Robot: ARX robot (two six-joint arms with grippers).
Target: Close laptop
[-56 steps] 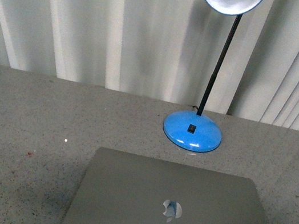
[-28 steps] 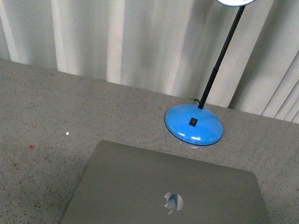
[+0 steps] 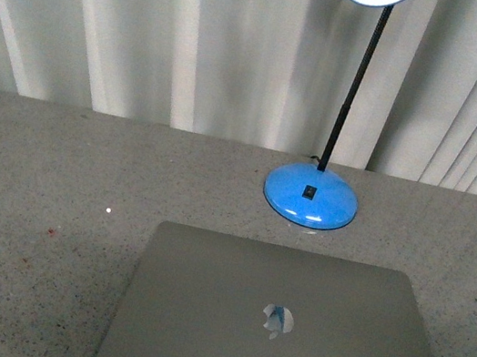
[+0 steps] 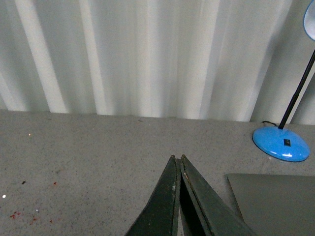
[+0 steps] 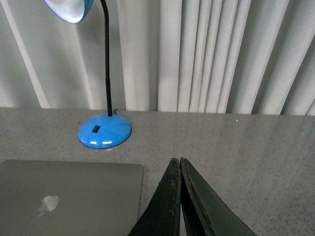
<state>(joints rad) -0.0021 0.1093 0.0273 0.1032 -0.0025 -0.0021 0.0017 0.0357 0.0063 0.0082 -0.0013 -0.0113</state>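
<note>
The grey-silver laptop (image 3: 273, 323) lies on the speckled grey table with its lid down flat, the shiny apple logo facing up. Its keys and screen are hidden. It also shows in the left wrist view (image 4: 275, 201) and in the right wrist view (image 5: 69, 196). Neither arm shows in the front view. My left gripper (image 4: 177, 158) is shut and empty, over bare table beside the laptop's left edge. My right gripper (image 5: 176, 160) is shut and empty, over bare table beside the laptop's right edge.
A blue desk lamp stands behind the laptop: round blue base (image 3: 310, 196), thin black stem, shade at the top edge. It also shows in both wrist views (image 4: 281, 143) (image 5: 105, 131). White pleated curtains (image 3: 155, 25) close off the table's far edge.
The front view has shifted slightly: the laptop and lamp base sit a little higher in the picture than a second ago. The lid stays flat throughout.
</note>
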